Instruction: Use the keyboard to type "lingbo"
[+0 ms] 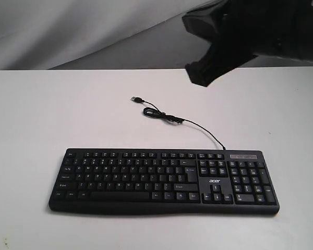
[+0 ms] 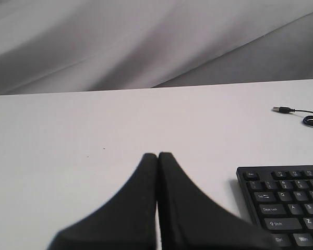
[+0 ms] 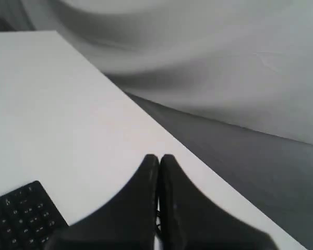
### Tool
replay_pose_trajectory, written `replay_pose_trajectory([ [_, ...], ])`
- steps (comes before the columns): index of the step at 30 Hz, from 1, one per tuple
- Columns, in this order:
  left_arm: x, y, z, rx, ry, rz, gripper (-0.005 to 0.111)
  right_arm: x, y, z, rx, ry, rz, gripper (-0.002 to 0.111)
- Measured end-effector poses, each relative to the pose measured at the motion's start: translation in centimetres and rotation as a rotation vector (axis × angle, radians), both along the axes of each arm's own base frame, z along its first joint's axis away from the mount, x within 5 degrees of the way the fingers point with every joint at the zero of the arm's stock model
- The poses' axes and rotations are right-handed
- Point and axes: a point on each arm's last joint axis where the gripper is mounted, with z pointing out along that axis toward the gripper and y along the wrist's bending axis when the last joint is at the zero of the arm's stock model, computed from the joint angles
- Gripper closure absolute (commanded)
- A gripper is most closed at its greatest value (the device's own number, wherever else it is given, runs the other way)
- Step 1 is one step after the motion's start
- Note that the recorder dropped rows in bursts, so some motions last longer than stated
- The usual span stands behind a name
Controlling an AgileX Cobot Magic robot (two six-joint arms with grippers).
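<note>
1. Keyboard (image 1: 164, 179) lies flat on the white table (image 1: 36, 114), in the near part of the exterior view, with its long side running across. The number pad (image 1: 249, 182) and the small "acer" logo (image 1: 215, 180) are at its right end.
2. Its thin cable (image 1: 198, 127) goes from the back edge away over the table and makes a small loop. It ends in a plug (image 1: 137, 99) that is connected to nothing.
3. Left end effector (image 2: 157, 155) has its two fingers pressed together and holds nothing. It hangs over bare table just beside the left end of the keyboard; the exterior view does not show it.
4. Right end effector (image 3: 159, 157) also has its fingers together and is empty. In the exterior view it is a dark blurred shape high over the far right part of the table, well apart from the keys.
5. I judge the keyboard to be a stiff and rather light plastic body, so a sideways push may slide it on the smooth table.
6. It needs no grasp. Each key should be pressed straight down on the middle of its cap with the closed fingertips, because the neighbour keys are close and a wide tip can hit two.
7. The six letters should be in the main block left of the logo, but the legends are too small to read here.
</note>
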Motion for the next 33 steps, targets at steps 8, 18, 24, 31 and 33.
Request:
replay_pose_trajectory([
  [8,0.0,0.0,0.0,0.0,0.0,0.0,0.106,-3.8,-3.1,0.5,0.179,-0.026,-0.069,0.108],
  [18,0.0,0.0,0.0,0.0,0.0,0.0,0.106,-6.6,-6.0,4.4,0.363,-0.236,-0.142,0.108],
  [24,0.0,0.0,0.0,0.0,0.0,0.0,0.106,-8.1,-7.4,5.9,0.469,-0.288,-0.167,0.108],
  [31,0.0,0.0,0.0,0.0,0.0,0.0,0.106,-7.9,-7.6,4.5,0.471,-0.244,-0.189,0.108],
  [33,0.0,0.0,0.0,0.0,0.0,0.0,0.106,-7.4,-8.2,3.5,0.475,-0.212,-0.241,0.108],
])
